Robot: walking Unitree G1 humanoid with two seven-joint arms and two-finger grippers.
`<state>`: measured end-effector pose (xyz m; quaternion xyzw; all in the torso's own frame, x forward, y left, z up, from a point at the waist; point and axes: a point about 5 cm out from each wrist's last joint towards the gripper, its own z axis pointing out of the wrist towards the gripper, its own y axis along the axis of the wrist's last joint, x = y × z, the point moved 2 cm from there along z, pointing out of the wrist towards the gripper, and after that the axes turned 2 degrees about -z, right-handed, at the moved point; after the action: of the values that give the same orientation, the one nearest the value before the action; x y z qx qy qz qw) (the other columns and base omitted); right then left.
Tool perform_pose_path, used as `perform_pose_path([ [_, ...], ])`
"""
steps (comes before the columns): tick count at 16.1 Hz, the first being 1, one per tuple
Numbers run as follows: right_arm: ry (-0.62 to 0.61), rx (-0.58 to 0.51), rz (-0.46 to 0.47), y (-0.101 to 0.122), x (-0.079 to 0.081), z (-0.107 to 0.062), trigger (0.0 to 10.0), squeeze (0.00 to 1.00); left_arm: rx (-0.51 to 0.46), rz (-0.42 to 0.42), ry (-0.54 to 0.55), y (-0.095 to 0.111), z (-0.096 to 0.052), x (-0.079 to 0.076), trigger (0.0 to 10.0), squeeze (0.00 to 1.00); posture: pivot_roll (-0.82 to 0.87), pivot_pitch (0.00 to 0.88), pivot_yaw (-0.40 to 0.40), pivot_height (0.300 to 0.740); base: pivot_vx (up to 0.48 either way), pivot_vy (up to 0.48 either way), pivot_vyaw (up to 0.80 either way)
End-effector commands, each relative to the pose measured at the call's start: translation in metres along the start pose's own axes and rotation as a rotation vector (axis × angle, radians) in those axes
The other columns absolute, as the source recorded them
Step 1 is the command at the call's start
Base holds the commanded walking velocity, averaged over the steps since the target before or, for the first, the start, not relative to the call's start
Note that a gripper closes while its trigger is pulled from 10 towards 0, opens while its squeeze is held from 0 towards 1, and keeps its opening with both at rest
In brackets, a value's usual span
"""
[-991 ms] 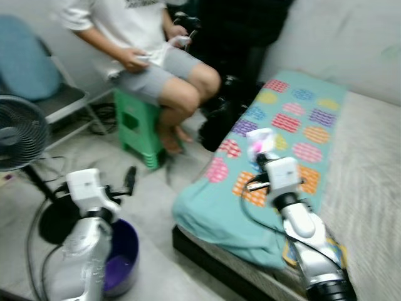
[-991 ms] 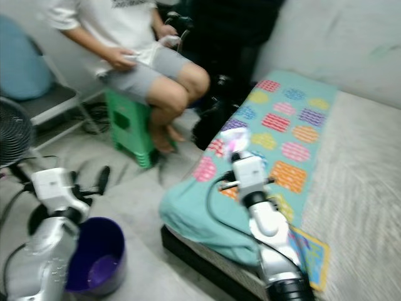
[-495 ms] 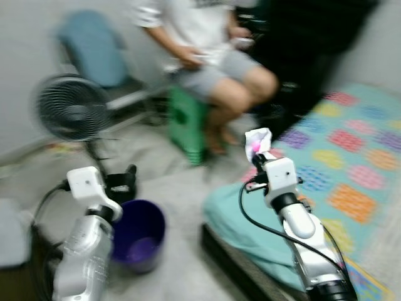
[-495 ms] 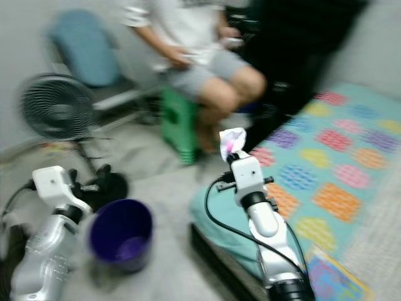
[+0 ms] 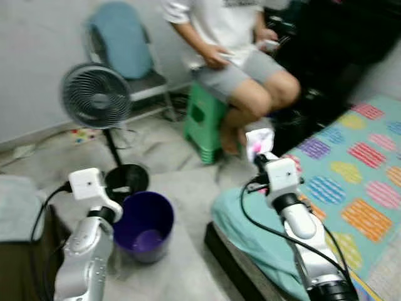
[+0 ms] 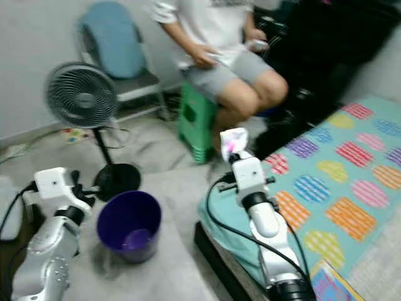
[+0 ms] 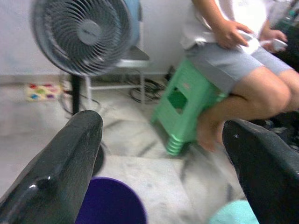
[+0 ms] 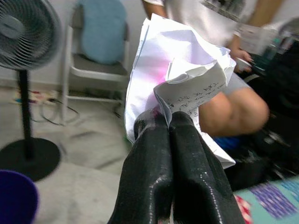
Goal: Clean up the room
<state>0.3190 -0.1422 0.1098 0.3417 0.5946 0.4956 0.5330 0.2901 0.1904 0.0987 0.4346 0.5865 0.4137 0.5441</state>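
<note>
Crumpled paper [image 8: 180, 88] pinched in closed right gripper [image 8: 169, 122] beside bed edge [image 5: 250, 219]; left gripper [image 7: 161, 140] open above purple bucket [image 5: 144, 226].

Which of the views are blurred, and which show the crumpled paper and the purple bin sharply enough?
Left and right eye views: soft motion blur throughout; the purple bin is readable. Right wrist view: the right gripper and crumpled paper fairly sharp, background soft. Left wrist view: the left gripper fingers close and fairly sharp, the fan blurred.
</note>
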Motion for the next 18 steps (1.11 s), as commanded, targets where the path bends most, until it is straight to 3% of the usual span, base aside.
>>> perform_pose_path([
  [1,-0.008,0.002,-0.002,-0.0008,-0.0049,-0.0010,10.0,0.00,0.006,-0.005,-0.015,-0.0015,0.0003,-0.0038,10.0,0.00,-0.13,0.000,-0.016,0.740,0.000,0.000,0.80],
  [8,-0.017,0.011,0.017,-0.0017,-0.0072,-0.0006,10.0,0.00,0.007,-0.004,-0.016,-0.0008,0.0005,-0.0043,10.0,0.00,-0.13,0.000,-0.016,0.740,0.000,0.000,0.80],
  [10,-0.026,0.014,0.048,-0.0028,-0.0083,-0.0008,10.0,0.00,0.007,-0.007,-0.016,-0.0009,0.0005,-0.0044,10.0,0.00,-0.13,0.000,-0.016,0.740,0.000,0.000,0.00],
  [16,-0.020,0.005,0.022,-0.0009,-0.0079,-0.0011,10.0,0.00,-0.023,-0.025,-0.079,0.0033,-0.0009,-0.0113,10.0,0.00,-0.14,0.000,-0.013,0.740,0.040,0.000,0.00],
  [18,-0.018,0.006,0.022,-0.0010,-0.0069,-0.0013,10.0,0.00,-0.020,-0.026,-0.080,0.0030,-0.0013,-0.0107,10.0,0.00,-0.14,0.000,-0.010,0.740,0.255,0.000,0.75],
])
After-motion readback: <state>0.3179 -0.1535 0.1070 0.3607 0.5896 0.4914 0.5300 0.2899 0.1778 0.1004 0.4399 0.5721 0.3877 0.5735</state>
